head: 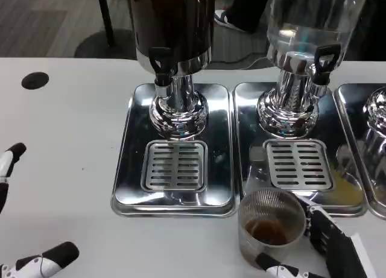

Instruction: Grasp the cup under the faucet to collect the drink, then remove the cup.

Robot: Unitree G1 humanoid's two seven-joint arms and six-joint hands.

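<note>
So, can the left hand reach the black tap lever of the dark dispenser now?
Probably yes. The left hand holds nothing, and only bare table and the drip tray lie between it and the black tap lever. Whether the arm reaches that far is unclear.

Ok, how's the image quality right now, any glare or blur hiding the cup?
Head view: sharp overall; strong reflections on the chrome trays and dispenser bases; the clear cup with brown drink reads plainly, held by the right hand near the bottom edge.
</note>
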